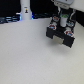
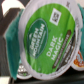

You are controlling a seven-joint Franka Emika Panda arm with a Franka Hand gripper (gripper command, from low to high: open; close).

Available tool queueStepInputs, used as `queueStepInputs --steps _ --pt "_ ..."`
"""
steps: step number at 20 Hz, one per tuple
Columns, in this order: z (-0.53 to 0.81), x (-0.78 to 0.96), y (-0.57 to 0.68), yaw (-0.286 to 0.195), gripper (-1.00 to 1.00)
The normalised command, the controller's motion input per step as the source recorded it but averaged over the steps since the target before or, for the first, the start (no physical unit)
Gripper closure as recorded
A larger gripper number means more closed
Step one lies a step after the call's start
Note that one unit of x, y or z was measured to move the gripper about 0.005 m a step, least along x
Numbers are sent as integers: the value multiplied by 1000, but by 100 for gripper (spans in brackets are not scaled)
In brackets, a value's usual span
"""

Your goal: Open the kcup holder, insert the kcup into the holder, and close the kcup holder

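The kcup (image 2: 45,37) fills the wrist view: a round pod with a green patterned foil top and a white rim, tilted and very close to the camera. My white gripper (image 1: 60,23) hangs at the exterior view's upper right, straight above the kcup holder (image 1: 61,36), a black boxy block on the white table. The fingers reach down to the holder's top. The gripper appears shut on the kcup. In the exterior view the pod is too small to make out. The holder's front is blurred, so I cannot tell whether it is open.
A tall white bottle-shaped post (image 1: 26,11) with black marks stands at the back, on the exterior view's left. Dark clutter lines the back edge. Parts of other pods (image 2: 77,60) show beside the green kcup in the wrist view. The white table (image 1: 30,55) spreads in front.
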Motion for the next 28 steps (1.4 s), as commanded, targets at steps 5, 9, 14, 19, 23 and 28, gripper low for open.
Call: queueStepInputs --steps 5,9,14,19,23,28 --pt "-133 15 -71 -7 100" --pt "-131 142 -22 -4 100" --pt "-98 157 -13 -7 100" --pt "-64 174 -26 -20 100" --pt "-96 98 -49 -30 100" --pt "-50 25 -119 -17 100"
